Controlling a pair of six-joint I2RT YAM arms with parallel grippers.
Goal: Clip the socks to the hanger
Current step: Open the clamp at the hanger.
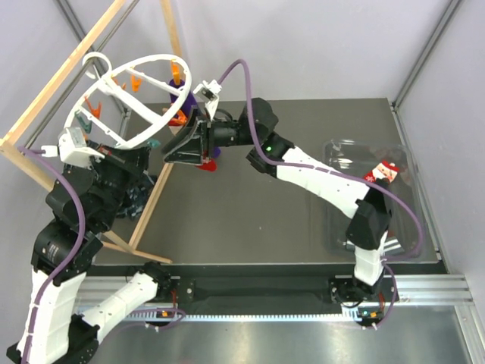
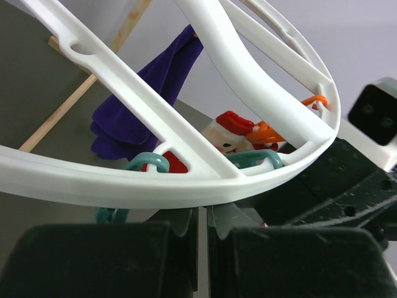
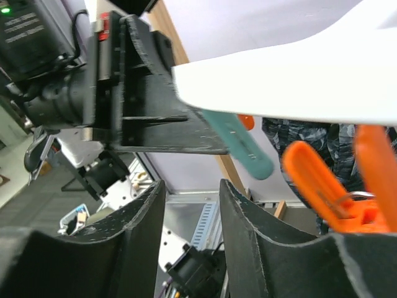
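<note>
The white ring hanger (image 1: 97, 67) is tilted up at the back left, and my left gripper (image 1: 154, 140) is shut on its near rim (image 2: 93, 177). One red Santa sock (image 1: 209, 162) hangs under the rim beside an orange clip (image 2: 268, 133); it also shows in the left wrist view (image 2: 231, 126). I cannot tell if a clip grips it. A second red sock (image 1: 385, 170) lies in the clear bin at the right. My right gripper (image 1: 180, 149) is open and empty just under the rim (image 3: 298, 81), next to a teal clip (image 3: 247, 145) and an orange clip (image 3: 319, 183).
A pale wooden frame (image 1: 155, 189) stands at the left around the hanger. A purple sock (image 2: 146, 90) hangs from the far rim. Dark patterned cloth (image 1: 140, 193) hangs by the frame. The clear bin (image 1: 413, 227) sits at the right of the dark table.
</note>
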